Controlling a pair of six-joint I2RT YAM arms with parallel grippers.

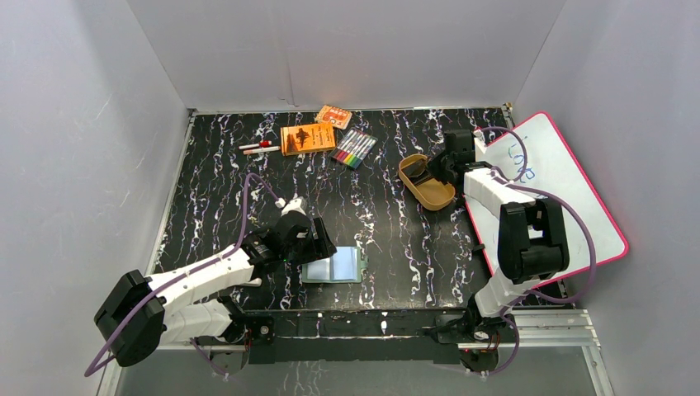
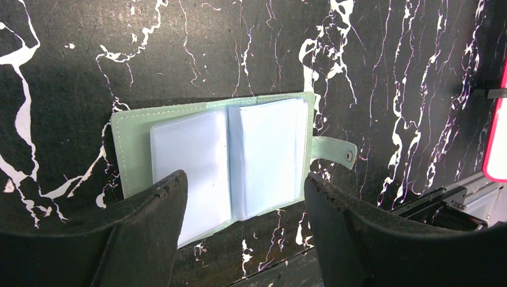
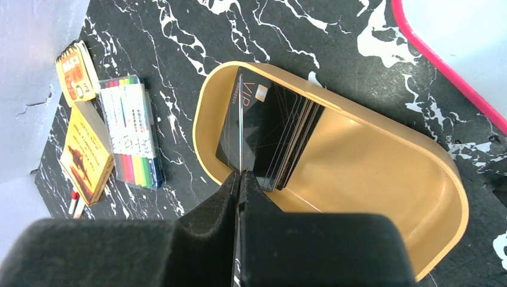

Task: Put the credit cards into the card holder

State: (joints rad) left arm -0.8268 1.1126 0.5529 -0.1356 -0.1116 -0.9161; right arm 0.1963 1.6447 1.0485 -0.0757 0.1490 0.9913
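The sage-green card holder lies open on the table near the front edge, pale clear sleeves up; it also shows in the left wrist view. My left gripper is open a little above its back-left part, a finger on either side, holding nothing. A stack of dark credit cards leans in the tan oval tray. My right gripper is over the tray, shut on one credit card, seen edge-on between its fingers.
Two orange boxes, a pack of coloured markers and some small sticks lie at the back. A pink-rimmed whiteboard lies at the right. Grey walls enclose the table.
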